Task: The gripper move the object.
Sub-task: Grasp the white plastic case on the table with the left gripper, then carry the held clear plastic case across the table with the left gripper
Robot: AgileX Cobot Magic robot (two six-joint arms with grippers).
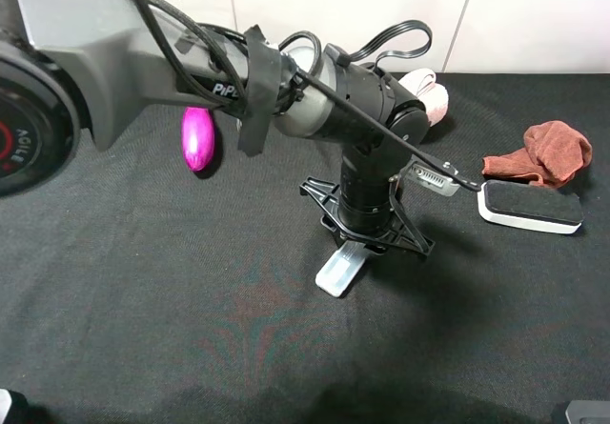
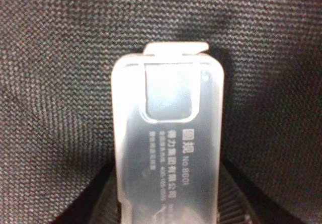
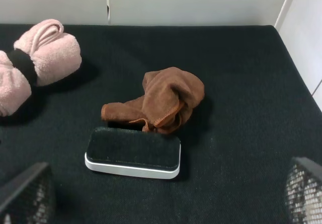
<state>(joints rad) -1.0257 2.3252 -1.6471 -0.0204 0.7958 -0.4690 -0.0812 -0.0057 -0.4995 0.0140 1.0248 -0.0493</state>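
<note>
The object, a translucent-white plastic case [image 1: 340,267], lies near the middle of the black cloth, with one end under my left gripper [image 1: 367,229]. In the left wrist view the case [image 2: 168,133] stands upright in the middle of the frame, its small tab at the far end. The black fingers [image 2: 95,199] press against both of its long sides near the near end, so the left gripper is shut on it. My right gripper [image 3: 166,183] is open and empty; only its two fingertips show, wide apart, high over the cloth at the right.
A magenta eggplant [image 1: 197,138] lies back left, partly under the left arm. A pink rolled towel [image 1: 429,95] lies at the back. A brown cloth [image 1: 543,152] and a white-and-black board eraser [image 1: 530,207] lie at the right, in front of the right gripper.
</note>
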